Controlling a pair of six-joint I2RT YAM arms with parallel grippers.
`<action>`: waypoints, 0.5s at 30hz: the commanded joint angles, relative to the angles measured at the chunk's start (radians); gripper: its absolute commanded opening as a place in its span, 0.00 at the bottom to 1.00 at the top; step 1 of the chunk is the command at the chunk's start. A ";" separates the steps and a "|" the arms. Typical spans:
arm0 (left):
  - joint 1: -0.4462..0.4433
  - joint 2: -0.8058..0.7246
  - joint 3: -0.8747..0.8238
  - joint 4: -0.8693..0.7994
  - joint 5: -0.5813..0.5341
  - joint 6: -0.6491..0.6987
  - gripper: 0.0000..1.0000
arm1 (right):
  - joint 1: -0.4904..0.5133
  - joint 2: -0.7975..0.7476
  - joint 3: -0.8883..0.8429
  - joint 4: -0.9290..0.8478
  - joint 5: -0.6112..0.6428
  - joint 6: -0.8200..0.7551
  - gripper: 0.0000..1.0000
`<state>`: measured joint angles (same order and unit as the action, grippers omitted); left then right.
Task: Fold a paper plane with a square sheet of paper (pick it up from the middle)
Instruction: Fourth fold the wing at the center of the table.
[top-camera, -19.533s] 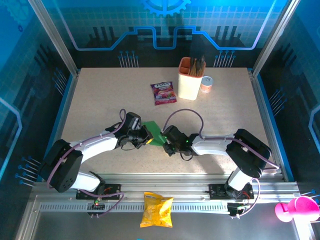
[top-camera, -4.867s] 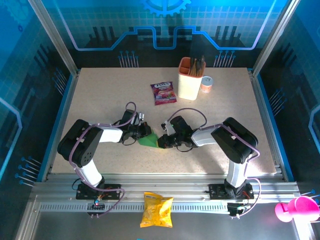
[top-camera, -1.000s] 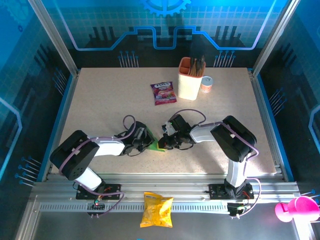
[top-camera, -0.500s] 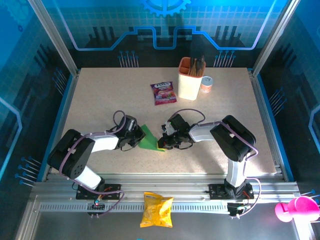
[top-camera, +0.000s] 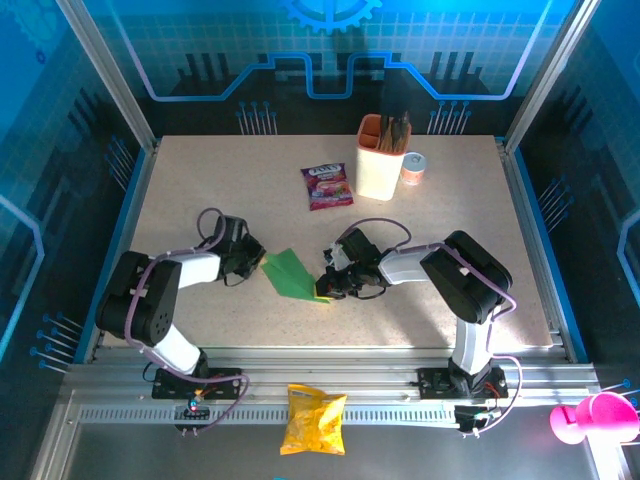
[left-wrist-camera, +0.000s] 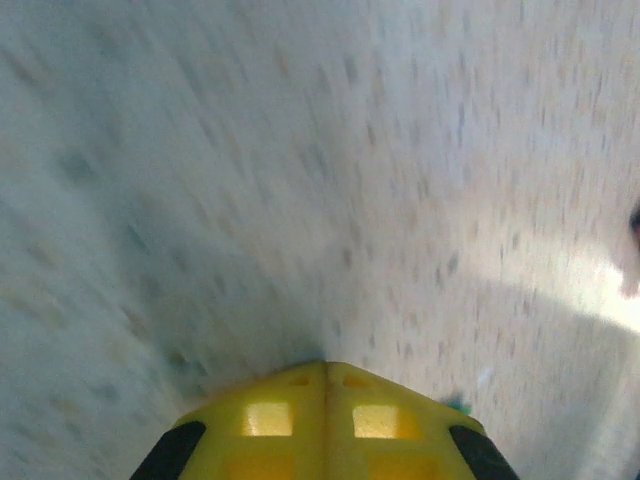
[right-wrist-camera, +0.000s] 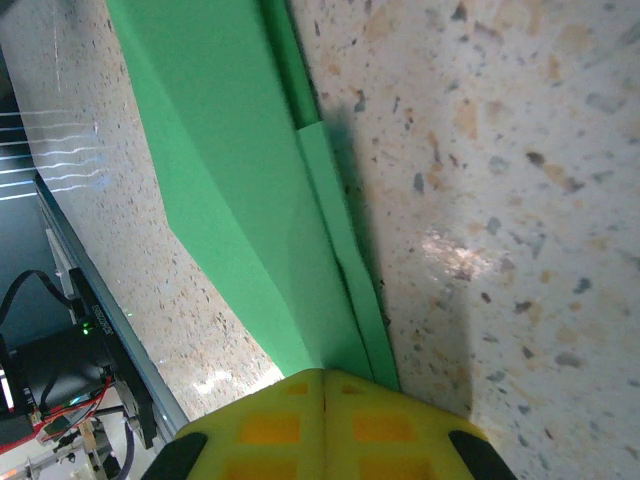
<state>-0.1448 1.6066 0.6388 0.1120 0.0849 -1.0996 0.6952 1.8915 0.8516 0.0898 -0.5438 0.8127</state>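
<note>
The bright green sheet of paper (top-camera: 290, 273) lies on the speckled table, folded into a long narrow pointed shape with stacked layers (right-wrist-camera: 240, 180). My right gripper (top-camera: 322, 287) is shut, and its yellow fingertips (right-wrist-camera: 322, 372) sit on the paper's right end, where the folded edges run under them. Whether they pinch it or only press on it I cannot tell. My left gripper (top-camera: 257, 263) is shut with nothing in it, just off the paper's left end. In the left wrist view its tips (left-wrist-camera: 325, 364) point at blurred bare table.
A purple snack sachet (top-camera: 327, 186), a cream holder with sticks (top-camera: 380, 158) and a small can (top-camera: 413, 168) stand at the back. A yellow crisp bag (top-camera: 313, 420) lies on the front rail, and a pink object (top-camera: 590, 418) sits at the lower right.
My left gripper has slid left off the green paper, uncovering more of it. The right gripper has stayed at the paper's right end.
</note>
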 joint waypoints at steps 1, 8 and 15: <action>0.098 0.014 0.020 -0.103 -0.148 0.011 0.00 | 0.033 0.129 -0.086 -0.172 0.191 -0.007 0.00; 0.009 -0.099 0.048 -0.120 -0.037 0.115 0.00 | 0.032 0.135 -0.080 -0.154 0.177 -0.007 0.00; -0.315 -0.081 0.070 -0.056 -0.031 0.112 0.00 | 0.032 0.138 -0.076 -0.141 0.181 -0.004 0.00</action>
<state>-0.3935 1.5127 0.6979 0.0437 0.0399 -1.0027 0.6952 1.8915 0.8471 0.1009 -0.5507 0.8131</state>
